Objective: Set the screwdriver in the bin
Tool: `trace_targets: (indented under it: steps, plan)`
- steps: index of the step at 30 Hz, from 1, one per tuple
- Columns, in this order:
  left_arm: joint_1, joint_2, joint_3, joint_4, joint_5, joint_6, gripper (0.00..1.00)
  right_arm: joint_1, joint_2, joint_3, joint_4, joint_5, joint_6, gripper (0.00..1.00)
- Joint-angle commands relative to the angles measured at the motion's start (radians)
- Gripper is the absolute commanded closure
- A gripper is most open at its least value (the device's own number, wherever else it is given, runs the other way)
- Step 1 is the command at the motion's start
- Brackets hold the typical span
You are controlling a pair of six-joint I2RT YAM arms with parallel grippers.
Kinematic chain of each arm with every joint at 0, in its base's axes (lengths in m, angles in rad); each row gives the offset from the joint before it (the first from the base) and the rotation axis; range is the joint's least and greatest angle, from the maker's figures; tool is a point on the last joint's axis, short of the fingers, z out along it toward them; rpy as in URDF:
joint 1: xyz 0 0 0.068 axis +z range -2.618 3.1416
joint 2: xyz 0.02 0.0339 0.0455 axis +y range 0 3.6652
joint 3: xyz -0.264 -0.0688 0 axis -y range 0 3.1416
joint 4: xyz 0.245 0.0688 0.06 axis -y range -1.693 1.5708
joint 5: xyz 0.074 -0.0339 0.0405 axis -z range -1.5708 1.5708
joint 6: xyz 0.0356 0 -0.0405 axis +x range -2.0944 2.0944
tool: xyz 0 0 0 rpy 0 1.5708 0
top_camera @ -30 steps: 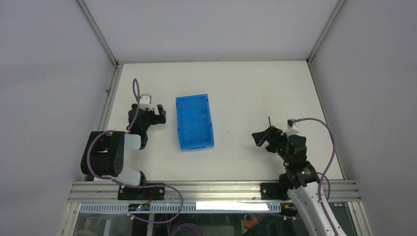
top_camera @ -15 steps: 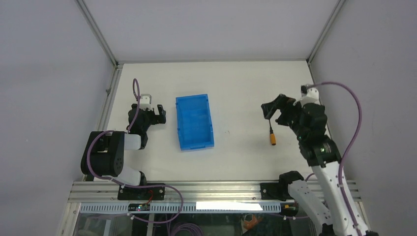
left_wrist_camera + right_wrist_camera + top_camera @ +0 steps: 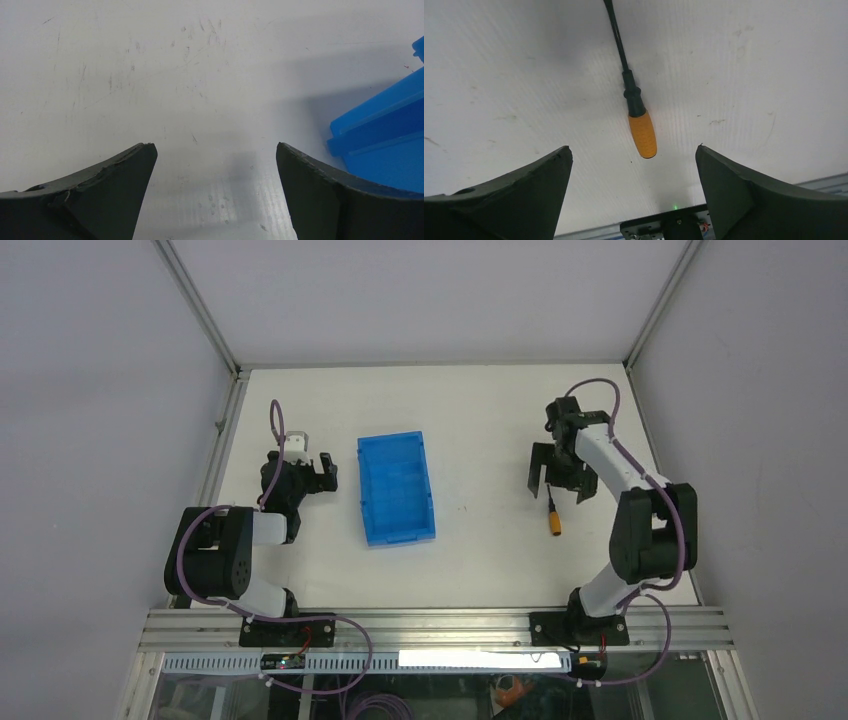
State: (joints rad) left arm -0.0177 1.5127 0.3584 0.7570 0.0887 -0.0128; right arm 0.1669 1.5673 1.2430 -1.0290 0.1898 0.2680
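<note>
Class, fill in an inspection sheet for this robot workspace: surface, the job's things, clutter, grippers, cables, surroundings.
surface: white table, lightly scratched.
job's things: screwdriver lies flat on the table right of the bin, apart from it, orange handle towards the near edge; nothing seen inside the bin.
clutter: nothing seen.
grippers: left gripper open, beside the bin; right gripper open, over the screwdriver, not touching it.
cables: purple cables looped at both grippers.
surroundings: grey walls, metal rail at the near edge.

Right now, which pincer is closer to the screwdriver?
Right. The right pincer hovers open right by the screwdriver; the left pincer sits far off, on the bin's other side.
</note>
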Motion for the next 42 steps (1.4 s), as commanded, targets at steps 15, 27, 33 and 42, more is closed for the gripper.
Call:
trace_targets:
  steps: [15, 27, 33, 42]
  plan:
    - [0.005, -0.006, 0.016, 0.066, 0.018, -0.003, 0.01, -0.061, 0.270, -0.044, 0.078, -0.059, -0.077, 1.00]
    - [0.005, -0.005, 0.016, 0.066, 0.017, -0.003, 0.01, -0.044, 0.194, 0.423, -0.452, -0.103, -0.082, 1.00]
    - [0.005, -0.006, 0.016, 0.065, 0.017, -0.003, 0.01, 0.002, 0.171, 0.522, -0.477, -0.179, -0.030, 1.00]
    - [0.005, -0.006, 0.016, 0.066, 0.018, -0.003, 0.01, 0.354, 0.113, 0.455, -0.040, -0.387, 0.251, 1.00]
